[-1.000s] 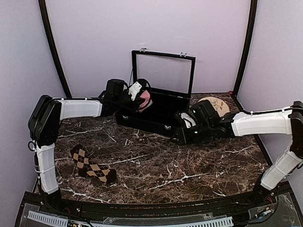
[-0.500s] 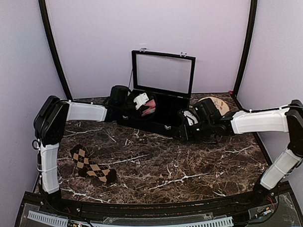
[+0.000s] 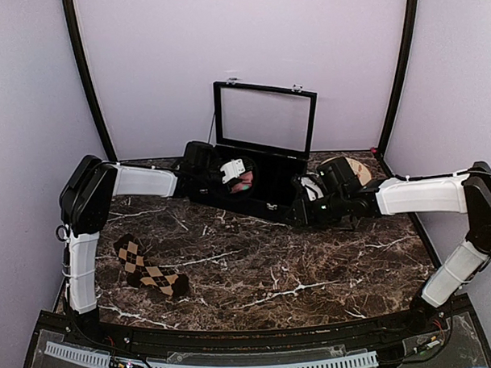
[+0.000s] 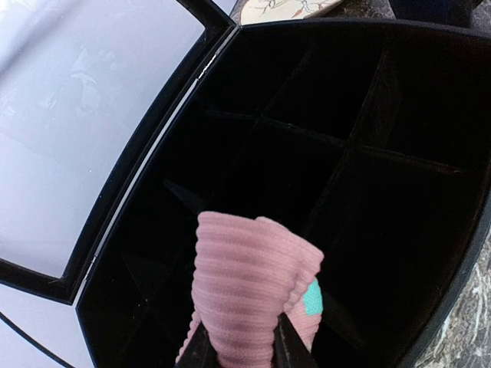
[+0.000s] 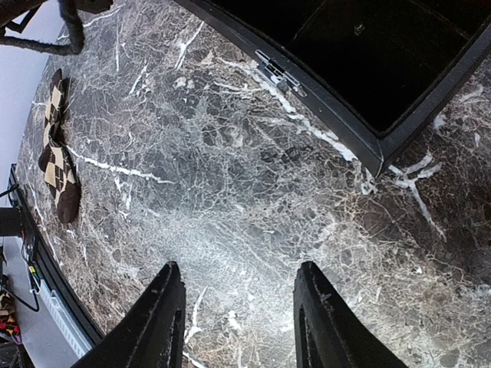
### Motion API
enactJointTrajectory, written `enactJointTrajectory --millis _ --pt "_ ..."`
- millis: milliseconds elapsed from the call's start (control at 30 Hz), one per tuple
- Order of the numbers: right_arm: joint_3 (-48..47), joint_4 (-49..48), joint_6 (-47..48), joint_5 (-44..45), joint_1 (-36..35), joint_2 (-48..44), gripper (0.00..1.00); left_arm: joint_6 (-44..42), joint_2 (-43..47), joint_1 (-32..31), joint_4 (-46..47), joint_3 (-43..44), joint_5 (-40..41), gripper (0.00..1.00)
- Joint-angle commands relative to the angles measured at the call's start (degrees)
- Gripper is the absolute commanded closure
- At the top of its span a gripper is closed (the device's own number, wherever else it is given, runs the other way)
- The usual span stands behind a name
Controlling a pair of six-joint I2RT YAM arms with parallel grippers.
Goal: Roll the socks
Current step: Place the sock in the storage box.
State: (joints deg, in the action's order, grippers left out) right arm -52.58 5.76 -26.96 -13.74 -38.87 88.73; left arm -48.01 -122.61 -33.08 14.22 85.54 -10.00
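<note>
Notably, the left hand (image 4: 241, 346) pinched the bunched pink sock (image 4: 249, 284) above the black compartment box (image 4: 383, 100). The right hand (image 5: 238, 318) stood spread, empty, over the desk (image 5: 253, 192). The brown argyle sock (image 3: 150, 272) lay flat on the desk, well apart from the box.

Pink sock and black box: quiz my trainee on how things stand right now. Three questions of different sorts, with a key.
1. True or false: the left pincer is shut on the pink sock, which it holds over the compartments of the black box.
2. Where does the brown argyle sock lie? A: inside the box. B: flat on the marble table, near the left arm. C: on top of the pink sock.
3. Fill the gap: the right pincer stands ___ over bare marble, holding nothing.
Key: 1 true; 2 B; 3 open.
</note>
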Motion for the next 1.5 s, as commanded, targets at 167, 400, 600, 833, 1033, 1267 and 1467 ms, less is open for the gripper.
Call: enactJointTrajectory --millis 167,400,600,833,1033,1267,1467 --pt "0.4 -2.2 1.1 -1.4 1.4 -0.2 0.55 -3.8 -0.1 0.0 -3.2 0.5 8.3 1.00" --pt "0.3 -2.3 1.5 -1.9 1.9 0.0 0.55 -4.8 0.5 0.7 -1.7 -0.1 13.6 1.00" --pt "0.2 -2.3 1.6 -2.2 2.2 0.0 0.55 -5.7 0.8 0.8 -3.6 0.3 14.3 1.00" --pt "0.7 -2.6 1.6 -2.6 2.4 -0.1 0.55 -7.8 1.6 0.9 -4.6 0.8 15.0 1.00" --pt "0.7 -2.4 1.5 -2.7 2.4 -0.5 0.55 -6.7 0.7 1.0 -19.4 6.1 8.7 1.00" --pt "0.4 -2.4 1.5 -3.1 2.5 -0.5 0.55 -2.7 -3.1 1.1 -33.2 15.4 2.4 1.00" --pt "0.9 -2.0 1.6 -2.6 2.6 -0.9 0.55 -1.4 -5.6 1.0 -37.5 19.0 0.5 1.00"
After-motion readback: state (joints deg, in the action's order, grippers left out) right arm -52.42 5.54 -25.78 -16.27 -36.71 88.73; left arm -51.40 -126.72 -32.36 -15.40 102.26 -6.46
